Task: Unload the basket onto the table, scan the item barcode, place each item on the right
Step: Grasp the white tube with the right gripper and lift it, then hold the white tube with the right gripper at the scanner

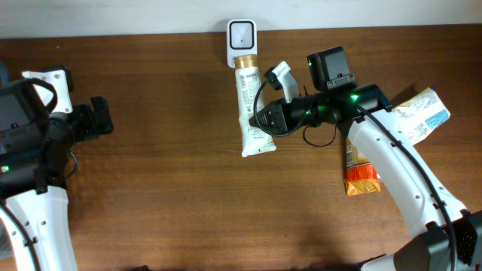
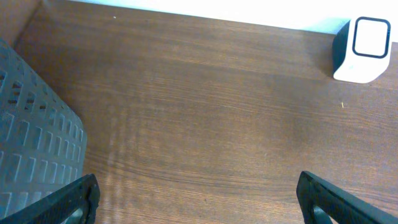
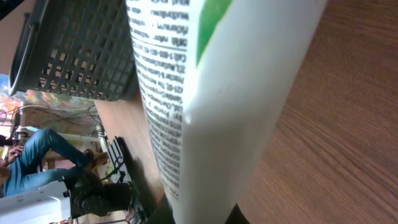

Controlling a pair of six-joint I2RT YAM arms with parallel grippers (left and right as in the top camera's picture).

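Note:
A white tube (image 1: 251,105) with a gold cap and printed text points its cap end at the white barcode scanner (image 1: 242,41) by the table's back edge. My right gripper (image 1: 261,119) is shut on the tube's lower part from the right. In the right wrist view the tube (image 3: 217,93) fills the frame, clamped between the dark fingers of the right gripper (image 3: 199,214). My left gripper (image 1: 102,120) stays far left, open and empty. In the left wrist view the left gripper (image 2: 199,199) is over bare wood, with the scanner (image 2: 364,50) at the top right.
An orange packet (image 1: 360,169) and a white-and-blue packet (image 1: 422,117) lie on the right, partly under the right arm. The white bracket of my right gripper sits beside the tube. A dark mesh basket (image 2: 31,124) stands at the far left.

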